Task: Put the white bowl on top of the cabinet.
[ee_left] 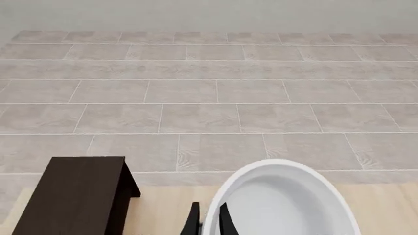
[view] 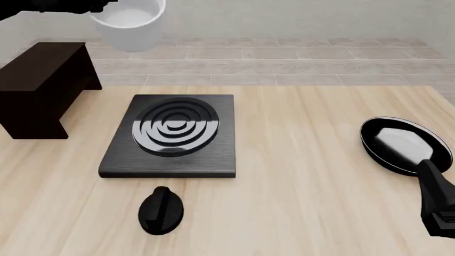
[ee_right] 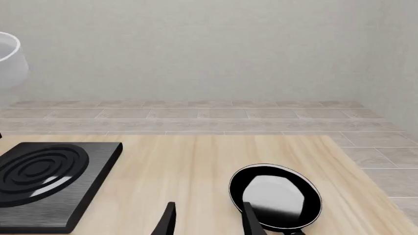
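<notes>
The white bowl (view: 129, 22) is hanging in the air at the top left of the front view, above and just right of the cabinet (view: 44, 88), not resting on it. The left arm (view: 61, 5) is showing there only as a dark bar reaching in to the bowl's rim, so that view is not revealing the grip; the left wrist view is filling that in, showing the left gripper (ee_left: 209, 223) with its jaws clenching the bowl's (ee_left: 284, 200) wall, one dark finger outside and one inside the rim, and the cabinet's (ee_left: 75, 196) flat top lying off to the side and below, with tiled floor (ee_left: 209, 98) beyond. The right wrist view is catching only a sliver of the bowl (ee_right: 11, 61) at its edge. The stove plate (view: 170, 136) is sitting on the tabletop (view: 299, 186) right of the cabinet, and a black knob (view: 161, 209) is lying in front of it, seen only in the front view. The frying pan (view: 404, 145) is resting near the right edge. The right gripper (ee_right: 209, 220) is hovering over the tabletop beside the pan (ee_right: 275, 197), its jaws standing apart and holding nothing; the front view is showing just its dark body (view: 440, 202).
</notes>
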`<control>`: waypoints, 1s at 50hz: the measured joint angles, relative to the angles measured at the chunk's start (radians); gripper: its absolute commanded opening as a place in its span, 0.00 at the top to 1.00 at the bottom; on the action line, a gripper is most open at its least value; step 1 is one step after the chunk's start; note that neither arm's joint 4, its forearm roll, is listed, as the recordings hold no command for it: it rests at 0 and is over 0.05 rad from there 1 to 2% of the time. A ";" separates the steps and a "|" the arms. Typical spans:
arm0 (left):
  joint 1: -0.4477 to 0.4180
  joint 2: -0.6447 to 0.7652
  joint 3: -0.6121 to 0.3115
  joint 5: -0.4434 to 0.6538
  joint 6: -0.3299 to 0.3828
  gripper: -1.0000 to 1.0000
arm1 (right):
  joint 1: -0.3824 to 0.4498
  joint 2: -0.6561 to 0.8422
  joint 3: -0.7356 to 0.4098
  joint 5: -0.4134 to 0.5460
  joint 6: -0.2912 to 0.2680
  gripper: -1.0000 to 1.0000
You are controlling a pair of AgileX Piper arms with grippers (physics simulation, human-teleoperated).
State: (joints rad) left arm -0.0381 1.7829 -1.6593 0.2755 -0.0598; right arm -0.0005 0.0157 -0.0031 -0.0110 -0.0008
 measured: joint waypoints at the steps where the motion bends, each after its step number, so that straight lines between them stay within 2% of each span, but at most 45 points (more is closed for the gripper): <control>1: 0.004 0.001 -0.001 0.000 0.000 1.00 | 0.000 0.000 0.000 0.000 0.000 0.00; 50: 0.178 0.061 -0.067 0.023 0.010 1.00 | 0.000 0.000 0.000 0.000 0.000 0.00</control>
State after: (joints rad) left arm 0.1395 1.8436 -1.7265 0.2983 -0.0499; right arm -0.0005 0.0157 -0.0031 -0.0110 -0.0008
